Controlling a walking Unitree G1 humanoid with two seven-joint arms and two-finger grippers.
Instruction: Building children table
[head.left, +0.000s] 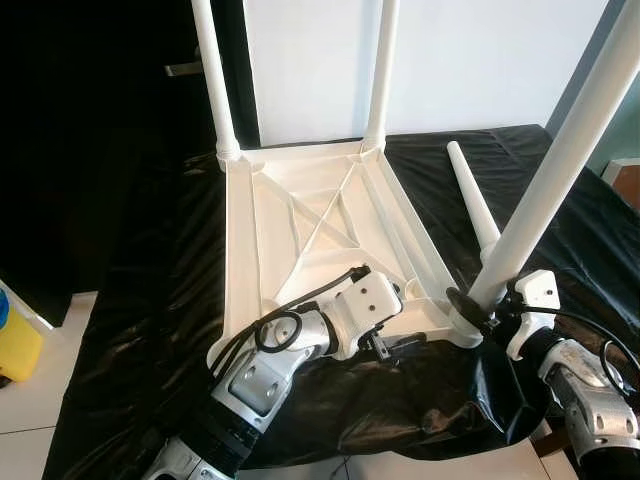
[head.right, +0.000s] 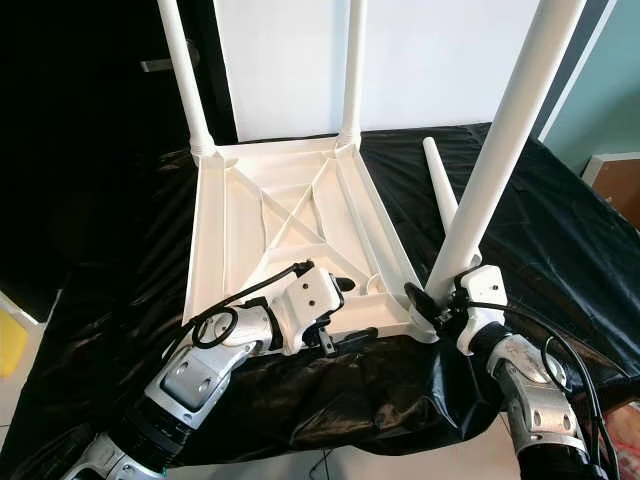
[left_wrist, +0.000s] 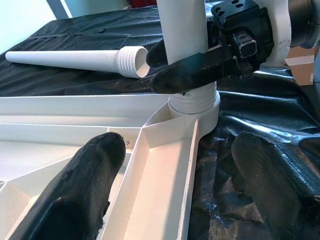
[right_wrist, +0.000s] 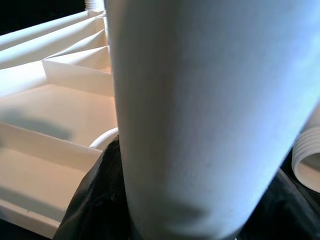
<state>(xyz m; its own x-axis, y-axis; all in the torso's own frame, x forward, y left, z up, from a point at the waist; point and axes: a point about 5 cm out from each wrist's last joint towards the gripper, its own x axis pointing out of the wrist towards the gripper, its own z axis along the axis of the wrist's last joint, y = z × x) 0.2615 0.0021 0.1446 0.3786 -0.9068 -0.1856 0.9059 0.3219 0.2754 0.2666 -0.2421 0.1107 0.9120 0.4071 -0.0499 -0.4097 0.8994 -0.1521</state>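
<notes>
A white children's table top (head.left: 300, 215) lies upside down on a black plastic sheet (head.left: 150, 300). Two white legs (head.left: 213, 80) (head.left: 381, 70) stand in its far corners. A third leg (head.left: 560, 160) stands in the near right corner socket, and my right gripper (head.left: 480, 305) is shut on it just above the threaded base (left_wrist: 194, 102). My left gripper (head.left: 385, 345) is open at the table's near edge; one finger (left_wrist: 95, 170) lies inside the rim, the other (left_wrist: 270, 170) outside over the sheet. A loose leg (head.left: 473, 205) lies on the sheet to the right.
The black sheet hangs over the near edge onto a pale tiled floor (head.left: 30, 420). A yellow container (head.left: 18, 345) stands at far left on the floor. A dark doorway is at the back left, a white wall behind, and a cardboard box (head.right: 615, 180) at right.
</notes>
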